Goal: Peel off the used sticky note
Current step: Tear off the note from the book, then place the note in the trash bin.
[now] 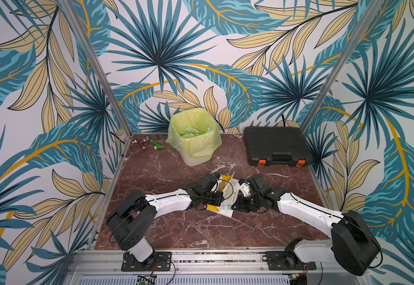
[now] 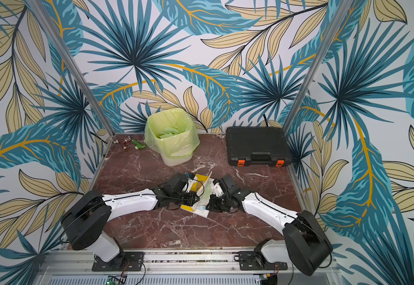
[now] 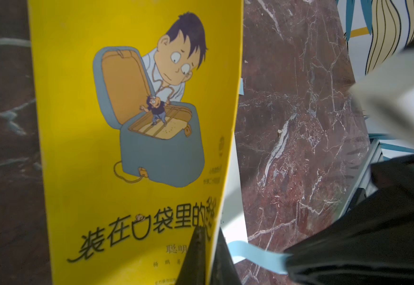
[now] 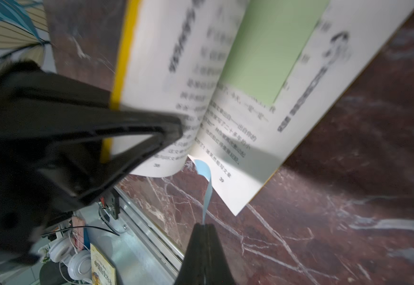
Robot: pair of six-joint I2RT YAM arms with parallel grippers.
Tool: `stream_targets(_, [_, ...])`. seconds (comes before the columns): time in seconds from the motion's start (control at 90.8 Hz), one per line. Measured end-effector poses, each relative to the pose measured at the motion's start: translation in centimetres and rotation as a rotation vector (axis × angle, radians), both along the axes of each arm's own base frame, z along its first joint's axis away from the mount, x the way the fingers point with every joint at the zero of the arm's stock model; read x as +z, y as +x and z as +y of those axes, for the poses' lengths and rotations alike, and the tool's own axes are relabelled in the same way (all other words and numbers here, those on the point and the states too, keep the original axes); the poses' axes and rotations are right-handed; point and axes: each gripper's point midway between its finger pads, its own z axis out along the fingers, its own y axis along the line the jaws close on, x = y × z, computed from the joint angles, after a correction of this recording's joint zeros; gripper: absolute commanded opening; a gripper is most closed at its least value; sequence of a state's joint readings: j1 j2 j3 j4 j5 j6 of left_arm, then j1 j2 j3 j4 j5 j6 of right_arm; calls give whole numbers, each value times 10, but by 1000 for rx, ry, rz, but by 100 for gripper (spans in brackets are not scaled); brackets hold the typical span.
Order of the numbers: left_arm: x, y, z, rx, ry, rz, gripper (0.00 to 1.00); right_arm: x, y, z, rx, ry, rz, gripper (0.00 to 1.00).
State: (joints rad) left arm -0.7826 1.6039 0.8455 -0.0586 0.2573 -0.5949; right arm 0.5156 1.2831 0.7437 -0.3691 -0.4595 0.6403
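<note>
Left gripper (image 3: 209, 246) is clamped on the edge of the book's (image 3: 127, 172) glossy yellow cover, which stands tilted up off the table. The cover has a cartoon print and a Chinese title. Right gripper (image 4: 204, 227) is pinched tight on the free end of the blue sticky note (image 4: 207, 190). The note is a narrow matte paper strip, curling. Its other end is stuck at the foot of the gutter, by page 39.

The book lies open with thin white pages bowed; its text is blurred in the right wrist view. A pale green sticky note (image 4: 270, 51), rectangular, lies flat on the page-39 side (no gripper on it). In both top views the book sits mid-table between the two wrists.

Table (image 1: 201, 229) is smooth, dark red marble-look with white veins. At the back there's a white bin (image 1: 196, 158) with a crinkly translucent green liner and paper scraps inside. Beside it is a black ribbed plastic tool case (image 1: 275, 145) with orange latches. Small brass and green fittings (image 1: 142, 144) lie in the far left corner. Walls (image 1: 159, 61) are palm-leaf print, with aluminium posts (image 1: 97, 69) at the corners.
</note>
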Motion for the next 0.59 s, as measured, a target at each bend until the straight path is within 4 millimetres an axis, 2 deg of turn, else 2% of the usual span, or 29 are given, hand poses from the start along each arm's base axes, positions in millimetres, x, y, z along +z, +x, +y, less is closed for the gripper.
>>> stream_targets(0.132, [13,0,9,38,-26,-47,0,57,50,-24,-153,16,-143,0])
stream_targets(0.22, [18,0,16,69,-42,-72,0,98,78,-26,-203,24,-243,0])
stream_targets(0.364, [18,1,21,117,-61,-77,0,172,126,-4,-198,120,-414,0])
stream_targets(0.419, [16,1,22,128,-69,-73,0,195,145,7,-190,166,-478,0])
stream_targets(0.496, [15,1,23,141,-78,-70,0,214,171,26,-172,220,-533,0])
stream_targets(0.595, [16,2,24,155,-88,-73,0,227,204,56,-132,263,-564,0])
